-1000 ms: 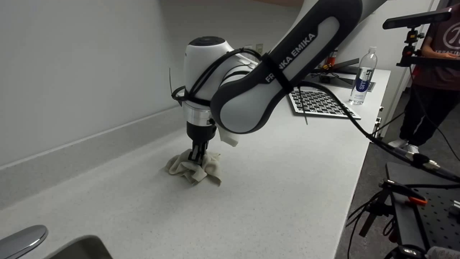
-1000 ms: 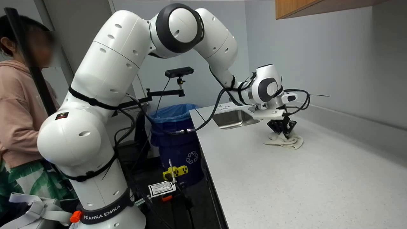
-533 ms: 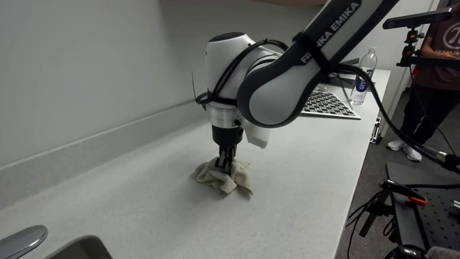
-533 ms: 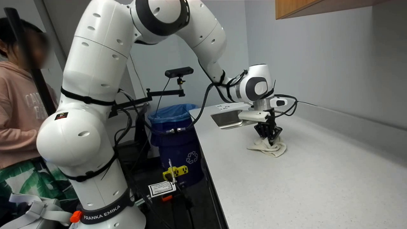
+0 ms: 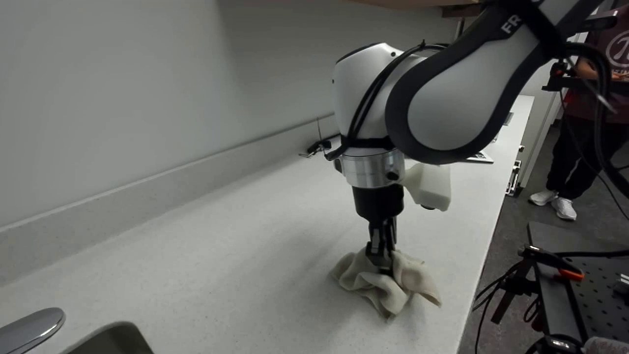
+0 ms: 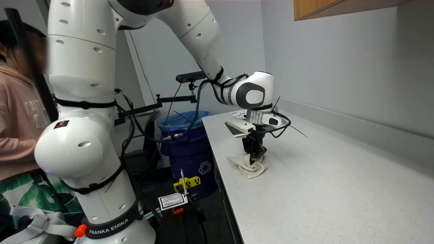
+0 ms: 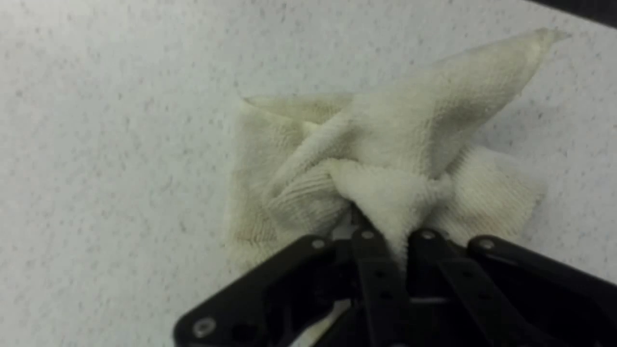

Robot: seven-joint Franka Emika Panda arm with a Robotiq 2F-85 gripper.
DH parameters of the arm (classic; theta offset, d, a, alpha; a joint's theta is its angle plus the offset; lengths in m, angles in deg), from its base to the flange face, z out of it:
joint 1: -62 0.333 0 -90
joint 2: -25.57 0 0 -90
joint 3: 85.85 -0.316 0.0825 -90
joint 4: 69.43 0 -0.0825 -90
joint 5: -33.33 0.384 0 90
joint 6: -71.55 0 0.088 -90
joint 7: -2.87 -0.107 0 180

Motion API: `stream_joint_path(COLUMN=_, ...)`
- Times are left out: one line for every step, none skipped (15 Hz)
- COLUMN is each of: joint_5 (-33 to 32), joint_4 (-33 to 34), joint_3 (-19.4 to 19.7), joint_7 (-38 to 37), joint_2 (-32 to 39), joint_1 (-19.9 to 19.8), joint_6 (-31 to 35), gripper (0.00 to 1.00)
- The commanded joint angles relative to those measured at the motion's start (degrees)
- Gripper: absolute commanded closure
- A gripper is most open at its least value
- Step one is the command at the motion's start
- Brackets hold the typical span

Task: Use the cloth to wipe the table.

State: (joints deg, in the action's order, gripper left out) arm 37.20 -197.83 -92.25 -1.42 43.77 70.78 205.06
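A crumpled off-white cloth (image 5: 385, 295) lies on the white speckled table (image 5: 236, 275), close to its front edge. In an exterior view the cloth (image 6: 250, 172) also shows under the gripper (image 6: 252, 158). The black gripper (image 5: 382, 263) points down into the middle of the cloth. In the wrist view the gripper (image 7: 396, 241) has its fingers close together with a fold of the cloth (image 7: 385, 130) pinched between them. The fingertips are hidden in the folds. Cloth corners spread out on the table (image 7: 106, 168) around the fingers.
A sink (image 5: 115, 341) and a faucet (image 5: 32, 329) are at the near end in an exterior view. A wall with a raised backsplash (image 5: 147, 206) runs along the back. A blue bin (image 6: 190, 156) stands beyond the front edge. A wooden cabinet (image 6: 325, 8) hangs above.
The gripper and the cloth have moved together across the table, away from the back wall and toward the front edge. The gripper has stayed shut on the cloth.
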Motion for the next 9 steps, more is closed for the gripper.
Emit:
stream_joint_path(joint_5=4.02, joint_4=-2.89, joint_3=-1.05, joint_7=2.18, joint_2=-2.78, joint_1=-1.82, joint_6=-4.39, gripper=0.97)
stream_joint_path(joint_5=3.91, joint_4=-2.52, joint_3=-0.78, joint_7=1.99, joint_2=-2.38, joint_1=-1.74, joint_6=-4.74, gripper=0.97)
stream_joint_path(joint_5=3.59, joint_4=-1.58, joint_3=-0.45, joint_7=1.64, joint_2=-1.44, joint_1=-1.69, joint_6=-4.98, gripper=0.97)
stream_joint_path(joint_5=2.84, joint_4=-0.34, joint_3=-0.11, joint_7=1.31, joint_2=-0.13, joint_1=-1.63, joint_6=-4.86, gripper=0.97)
stream_joint_path(joint_5=1.63, joint_4=0.52, joint_3=0.33, joint_7=0.72, joint_2=0.92, joint_1=-1.41, joint_6=-4.16, gripper=0.97)
stream_joint_path(joint_5=0.77, joint_4=1.87, joint_3=0.71, joint_7=0.26, joint_2=2.43, joint_1=-1.21, joint_6=-3.46, gripper=0.97)
stream_joint_path(joint_5=0.06, joint_4=2.94, joint_3=1.01, joint_7=-0.01, joint_2=3.44, joint_1=-1.04, joint_6=-2.94, gripper=0.97)
stream_joint_path(joint_5=-1.02, joint_4=4.57, joint_3=1.37, joint_7=-0.46, joint_2=4.73, joint_1=-0.75, joint_6=-1.99, gripper=0.97)
stream_joint_path(joint_5=-1.93, joint_4=6.33, joint_3=1.61, joint_7=-0.77, joint_2=5.80, joint_1=-0.56, joint_6=-1.38, gripper=0.97)
